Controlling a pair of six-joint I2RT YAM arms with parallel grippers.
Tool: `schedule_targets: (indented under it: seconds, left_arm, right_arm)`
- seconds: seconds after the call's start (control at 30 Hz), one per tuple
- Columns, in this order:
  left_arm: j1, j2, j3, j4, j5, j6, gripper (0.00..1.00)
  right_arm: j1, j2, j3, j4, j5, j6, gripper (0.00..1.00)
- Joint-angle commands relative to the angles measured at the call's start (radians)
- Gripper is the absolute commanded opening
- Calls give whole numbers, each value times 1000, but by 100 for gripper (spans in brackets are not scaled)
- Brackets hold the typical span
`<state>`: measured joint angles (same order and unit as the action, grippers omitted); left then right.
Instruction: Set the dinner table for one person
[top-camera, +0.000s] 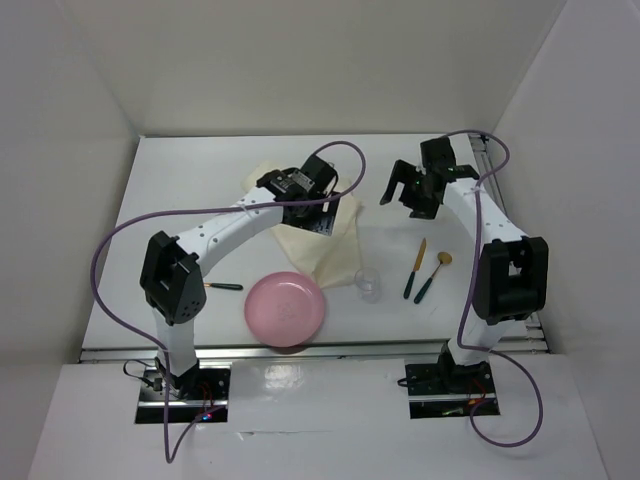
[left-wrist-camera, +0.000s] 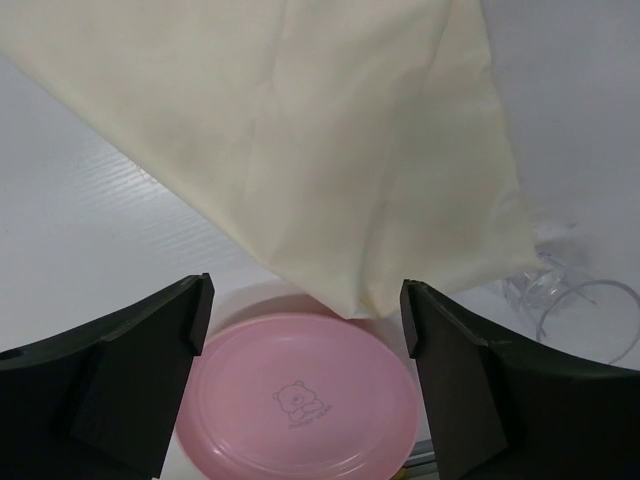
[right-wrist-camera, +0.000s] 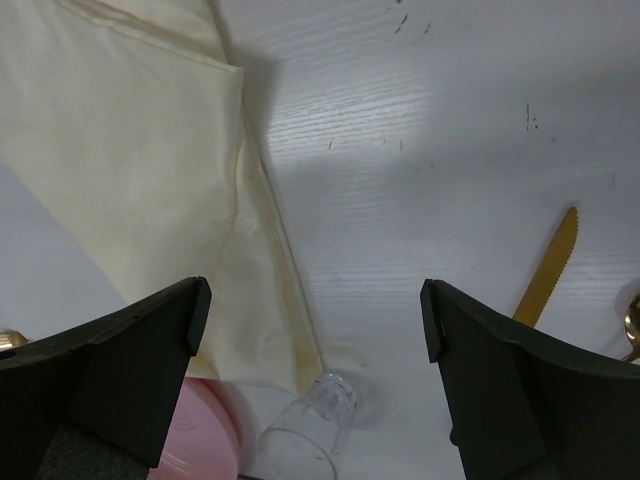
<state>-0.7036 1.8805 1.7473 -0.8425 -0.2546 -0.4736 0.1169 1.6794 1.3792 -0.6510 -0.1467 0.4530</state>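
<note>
Plainly, nothing is laid out yet. The white tabletop (top-camera: 190, 190) fills the workspace in front of both arms and carries every piece. A cream cloth mat (top-camera: 322, 248) lies askew at its middle, with one corner pointing toward the arms' bases.

The left claw (left-wrist-camera: 305, 300) hangs directly over that mat. Its fingers are spread wide and there is nothing between them. The right claw (right-wrist-camera: 315, 295) is just as wide and just as empty. It hovers over bare tabletop just to the right of the mat's edge.

The mat is directly below the left claw and to the left of the right one, so the left arm is nearer. The mat's long axis runs on a diagonal rather than square to the tabletop's edges. I judge that straightening it is what the next move turns on.

The mat's near corner reaches the far rim of a pink plate (left-wrist-camera: 300, 400), though I cannot tell whether it rests on the rim. A clear glass (top-camera: 368, 285) stands just right of the plate. A gold-bladed knife (top-camera: 415, 268) and a spoon (top-camera: 434, 274) lie side by side nearer the right arm. A green-handled utensil (top-camera: 224, 286) lies by the left arm.

The plate bears a small bear drawing with a line of writing under it, too small to read. No other labels show.
</note>
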Motion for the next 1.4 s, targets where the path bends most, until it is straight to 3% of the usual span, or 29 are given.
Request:
schedule_targets:
  seconds: [0.0, 0.07, 0.2, 0.43, 0.9, 1.17, 1.37]
  left_arm:
    - [1, -12, 32, 54, 40, 16, 92]
    - [1, 20, 81, 65, 52, 16, 88]
    - [1, 107, 173, 89, 123, 35, 90]
    - [-8, 325, 389, 109, 187, 108, 91]
    - [-36, 638, 707, 235, 11, 269, 81]
    - [-65, 720, 711, 349, -115, 375, 73]
    - [-65, 733, 702, 370, -121, 397, 67]
  right_arm:
    - [-14, -7, -2, 10, 10, 9, 100]
    - [-14, -7, -11, -12, 33, 18, 100]
    - [-34, -44, -60, -12, 32, 41, 100]
    - [-85, -277, -310, 158, -94, 50, 100]
    - [-103, -379, -347, 136, -56, 59, 100]
    - [-112, -425, -394, 145, -77, 78, 100]
    - [-112, -425, -394, 145, -77, 78, 100]
